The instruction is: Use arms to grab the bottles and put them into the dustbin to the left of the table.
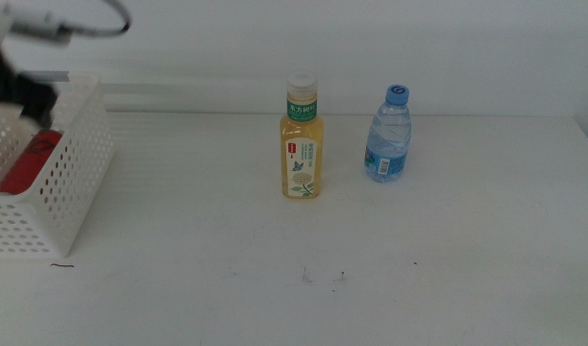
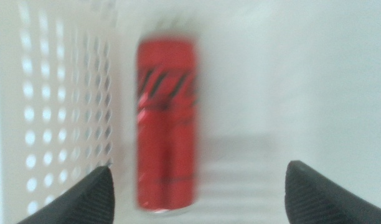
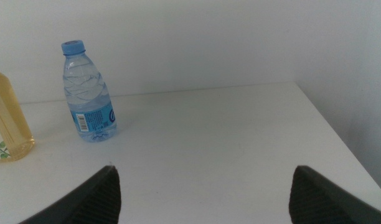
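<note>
In the middle view, the left gripper [image 1: 20, 91] is being seen only as a dark, blurred shape at the upper left corner, above the dustbin [image 1: 68, 183]. Under it, inside the dustbin, the red cola can [image 1: 25, 163] is showing through the perforated wall. The yellow tea bottle [image 1: 301, 139] and the water bottle [image 1: 388, 135] are standing upright on the table [image 1: 371, 279], well apart from this gripper, on its right side. The right gripper is not being shown in this view.

In the left wrist view, the left gripper [image 2: 200, 186] is being held wide open and nothing is being gripped. The cola can [image 2: 167, 121] is lying on the dustbin floor below the jaws, nearer to one jaw, beside the perforated wall [image 2: 53, 106]. The picture is blurred.

In the right wrist view, the right gripper [image 3: 203, 193] is also being held wide open and empty, above the table [image 3: 228, 143]. The water bottle [image 3: 88, 93] is standing ahead of it, off to one side, and the tea bottle [image 3: 7, 121] is partly visible beside it.
</note>
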Action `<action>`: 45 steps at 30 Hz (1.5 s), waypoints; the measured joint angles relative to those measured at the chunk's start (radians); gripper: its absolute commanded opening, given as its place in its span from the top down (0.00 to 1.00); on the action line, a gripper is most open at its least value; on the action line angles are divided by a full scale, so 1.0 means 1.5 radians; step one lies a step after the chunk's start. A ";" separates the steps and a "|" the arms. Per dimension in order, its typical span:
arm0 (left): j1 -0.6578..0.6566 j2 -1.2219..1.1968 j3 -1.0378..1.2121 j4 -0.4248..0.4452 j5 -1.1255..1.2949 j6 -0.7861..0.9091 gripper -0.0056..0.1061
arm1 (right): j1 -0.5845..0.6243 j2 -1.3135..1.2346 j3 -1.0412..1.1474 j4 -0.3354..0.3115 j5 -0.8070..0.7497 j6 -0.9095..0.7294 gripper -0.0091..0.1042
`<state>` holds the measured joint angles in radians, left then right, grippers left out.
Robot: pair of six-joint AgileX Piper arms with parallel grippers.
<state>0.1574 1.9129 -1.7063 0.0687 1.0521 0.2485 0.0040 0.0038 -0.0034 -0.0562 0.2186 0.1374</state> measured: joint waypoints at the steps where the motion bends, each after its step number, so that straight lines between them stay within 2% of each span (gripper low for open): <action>1: -0.022 -0.033 0.017 0.002 -0.015 -0.013 0.11 | 0.000 0.000 0.000 0.000 0.000 0.000 0.14; 6: -0.155 -0.208 0.164 0.006 -0.165 -0.063 0.11 | 0.000 0.000 0.000 0.000 0.000 0.000 0.14; 13: -0.331 -0.442 0.460 0.015 -0.456 -0.130 0.11 | 0.000 0.000 0.000 0.000 0.000 0.000 0.14; 18: -0.401 -0.556 0.667 0.016 -0.691 -0.143 0.11 | 0.000 0.000 0.000 0.000 0.000 0.000 0.14; 24: -0.439 -0.601 0.864 0.016 -0.935 -0.147 0.11 | 0.000 0.000 0.000 0.000 0.000 0.000 0.14; 29: -0.440 -0.601 0.918 0.016 -1.034 -0.158 0.11 | 0.000 0.000 0.000 0.000 0.000 0.000 0.14; 45: -0.441 -0.605 0.921 0.052 -1.054 -0.215 0.11 | 0.000 0.000 0.000 0.000 0.000 0.000 0.14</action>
<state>-0.5046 1.0053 -0.3250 0.1464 -0.5286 -0.0746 0.0040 0.0038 -0.0034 -0.0562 0.2186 0.1374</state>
